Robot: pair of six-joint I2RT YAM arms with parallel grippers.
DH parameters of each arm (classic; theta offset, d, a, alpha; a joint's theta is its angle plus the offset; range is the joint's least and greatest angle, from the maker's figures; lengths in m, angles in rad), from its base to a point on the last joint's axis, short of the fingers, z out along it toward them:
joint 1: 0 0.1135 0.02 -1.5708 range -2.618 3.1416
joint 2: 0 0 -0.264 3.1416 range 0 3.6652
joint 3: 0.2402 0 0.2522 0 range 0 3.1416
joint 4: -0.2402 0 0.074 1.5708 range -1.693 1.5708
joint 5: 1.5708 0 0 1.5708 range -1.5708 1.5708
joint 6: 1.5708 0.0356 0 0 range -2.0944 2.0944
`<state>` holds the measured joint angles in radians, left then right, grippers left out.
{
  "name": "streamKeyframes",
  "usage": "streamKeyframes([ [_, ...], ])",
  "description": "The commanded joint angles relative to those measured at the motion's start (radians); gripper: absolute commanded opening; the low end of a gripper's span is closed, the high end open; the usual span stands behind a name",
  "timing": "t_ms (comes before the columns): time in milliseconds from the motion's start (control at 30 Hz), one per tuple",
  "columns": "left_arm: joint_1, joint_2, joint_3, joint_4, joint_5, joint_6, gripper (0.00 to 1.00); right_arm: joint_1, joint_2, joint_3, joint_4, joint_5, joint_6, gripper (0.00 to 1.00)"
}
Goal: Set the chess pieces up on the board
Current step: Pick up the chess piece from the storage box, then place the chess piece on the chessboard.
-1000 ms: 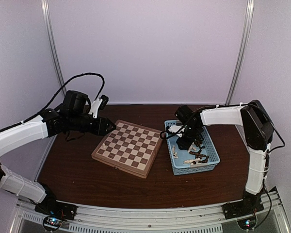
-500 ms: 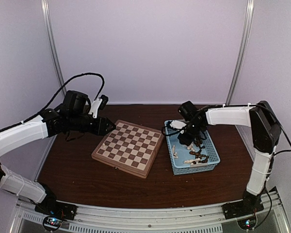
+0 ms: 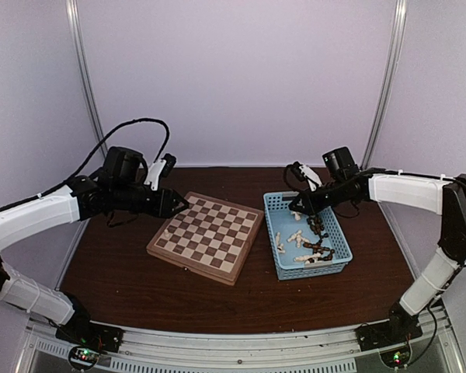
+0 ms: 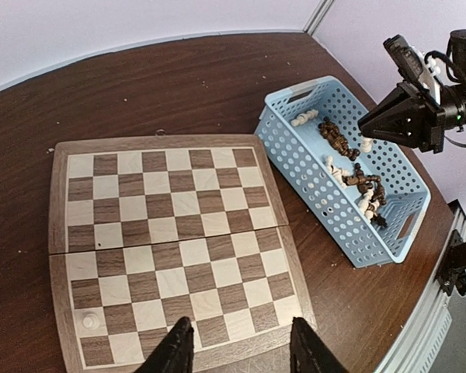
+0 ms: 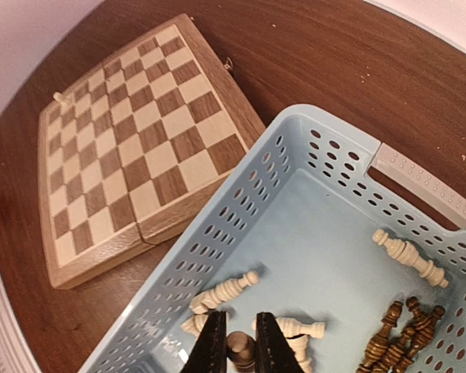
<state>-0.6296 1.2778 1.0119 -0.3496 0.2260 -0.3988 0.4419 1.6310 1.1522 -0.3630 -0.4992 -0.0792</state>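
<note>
Only one cream piece (image 4: 88,319) is set on an edge square of the board (image 4: 171,241), the other chess pieces (image 4: 363,183) being left in the basket (image 4: 318,186) beside the board, one dark piece (image 5: 240,348) clamped by the right tool (image 3: 295,209), the left tool (image 4: 241,353) held apart, empty.

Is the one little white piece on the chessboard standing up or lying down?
Standing up. The white piece rises straight from an edge square of the board; seen from above it looks round.
</note>
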Motion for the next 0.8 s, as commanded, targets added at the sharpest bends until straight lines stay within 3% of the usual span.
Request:
streamKeyframes([
  [0, -0.002, 0.020, -0.024, 0.100, 0.080, -0.033, 0.42, -0.037, -0.078, -0.084, 0.254, -0.260, 0.209, 0.12],
  [433, -0.031, 0.085, -0.025, 0.241, 0.236, -0.082, 0.43, -0.025, -0.117, -0.222, 0.822, -0.598, 0.569, 0.09],
  [633, -0.047, 0.096, -0.020, 0.245, 0.230, -0.082, 0.43, 0.043, -0.101, -0.215, 0.848, -0.568, 0.552, 0.09],
  [767, -0.047, 0.036, -0.041, 0.189, 0.052, -0.094, 0.42, 0.136, -0.096, -0.203, 0.804, -0.422, 0.459, 0.11],
])
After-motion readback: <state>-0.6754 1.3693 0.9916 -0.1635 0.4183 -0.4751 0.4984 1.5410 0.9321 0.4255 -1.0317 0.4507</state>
